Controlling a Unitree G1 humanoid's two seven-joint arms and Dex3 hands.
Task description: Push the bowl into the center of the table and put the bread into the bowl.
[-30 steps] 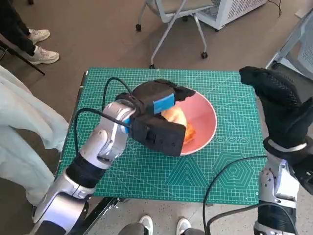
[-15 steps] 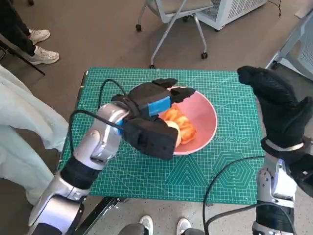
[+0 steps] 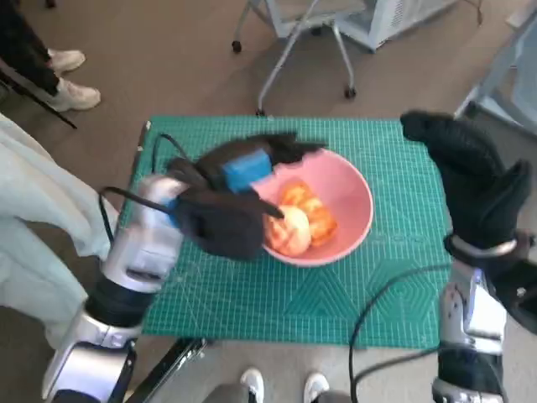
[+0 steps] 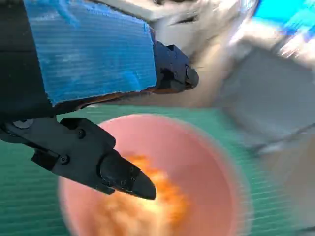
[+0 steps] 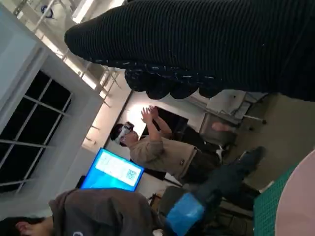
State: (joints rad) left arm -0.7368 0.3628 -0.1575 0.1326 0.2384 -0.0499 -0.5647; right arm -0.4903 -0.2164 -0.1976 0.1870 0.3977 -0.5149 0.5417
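Bread (image 3: 295,225), golden-orange and in several lumps, lies inside the pink bowl (image 3: 352,197), which sits on the green cutting mat (image 3: 336,294) near the middle of the counter, a little toward its far edge. In the left wrist view the bread (image 4: 142,211) shows as a blurred orange mass in the bottom of the bowl (image 4: 197,147).

The robot's left hand (image 3: 243,180), black with blue tape across its back, hangs over the bowl's rim on the side facing the counter's left edge. Its fingers (image 4: 120,174) are spread apart over the bread and hold nothing; the left wrist view shows a clear gap between the fingers with only bowl and bread beneath. Black cables loop from the pale left forearm (image 3: 138,260).

The right hand (image 3: 474,180), in a black knitted glove, is raised above the counter's right edge, well apart from the bowl. Its fingers appear loosely extended and nothing is in them.

Past the far edge stands a wheeled office chair (image 3: 294,34). A person in pale clothing (image 3: 42,218) is by the left edge, and shoes (image 3: 277,388) show at the near edge. The right wrist view catches another person (image 5: 162,152) wearing a headset with both hands lifted, near a lit blue screen (image 5: 113,172).
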